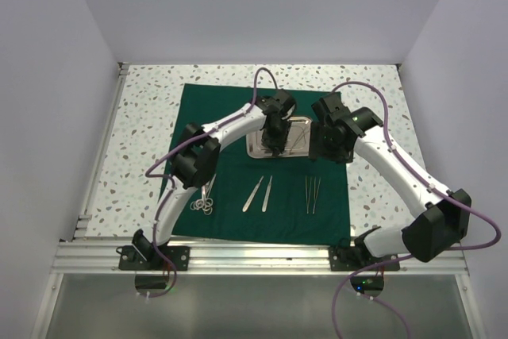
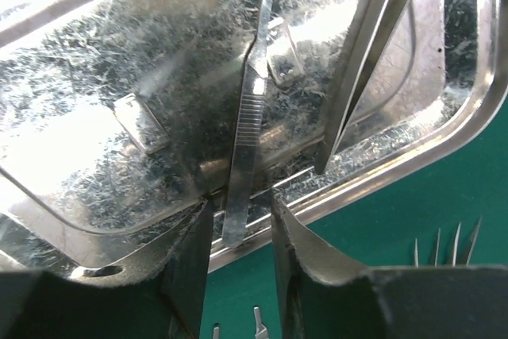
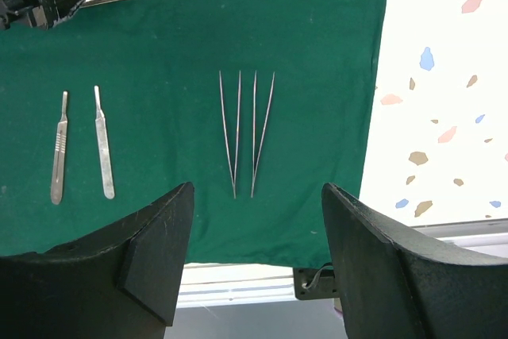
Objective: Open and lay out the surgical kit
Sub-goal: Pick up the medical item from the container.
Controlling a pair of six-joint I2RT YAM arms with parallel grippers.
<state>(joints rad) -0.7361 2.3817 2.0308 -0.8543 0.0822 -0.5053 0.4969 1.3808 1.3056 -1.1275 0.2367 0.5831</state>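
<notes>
Speckled surface (image 1: 143, 117) between white walls, bearing the spread green drape (image 1: 333, 220); the steel tray (image 1: 298, 129) lay at the drape's far middle. The left gripper (image 2: 235, 212) stood open in the tray, its fingers straddling a slim ribbed handle (image 2: 246, 117), a gap on either side. The right gripper (image 3: 255, 192) hung open above two tweezers (image 3: 236, 140) laid on the drape. Risk: the flat handle, flush on slick steel, might skid or pivot away on closing, or the fingertips might shove the tray.
</notes>
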